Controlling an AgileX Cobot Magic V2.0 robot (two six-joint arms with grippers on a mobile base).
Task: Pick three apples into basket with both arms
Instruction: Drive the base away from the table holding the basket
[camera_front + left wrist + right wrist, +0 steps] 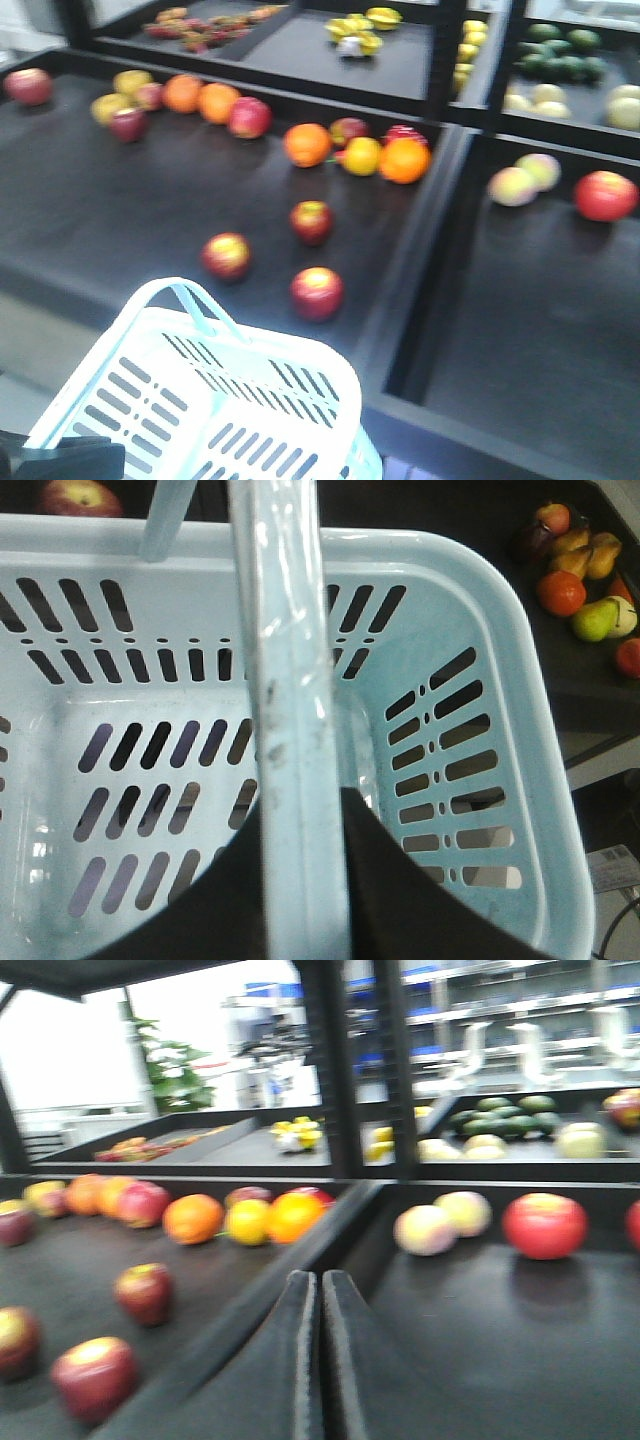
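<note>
The left apple (pixel 227 255), the far apple (pixel 311 221) and the near apple (pixel 317 293) lay apart in a loose triangle on the dark shelf (pixel 90 220), with no gripper touching them. The basket (pixel 225 395) hung tilted at the shelf's front edge, closest to the near apple, and its slotted bottom was bare where it showed. Its handle (pixel 290 680) ran between the fingers of the left gripper (pixel 300 810), which were closed on it. The right gripper (pixel 318 1280) hovered by the divider (pixel 300 1245) between the two shelves, its fingers pressed together with only a thin slit between them, pinching nothing. Beyond the three apples, oranges (pixel 307 144), red apples and a yellow fruit (pixel 361 156) lay in a row towards the shelf's back. On the right shelf (pixel 540 320) sat a red fruit (pixel 605 195) and two pale ones.
</note>
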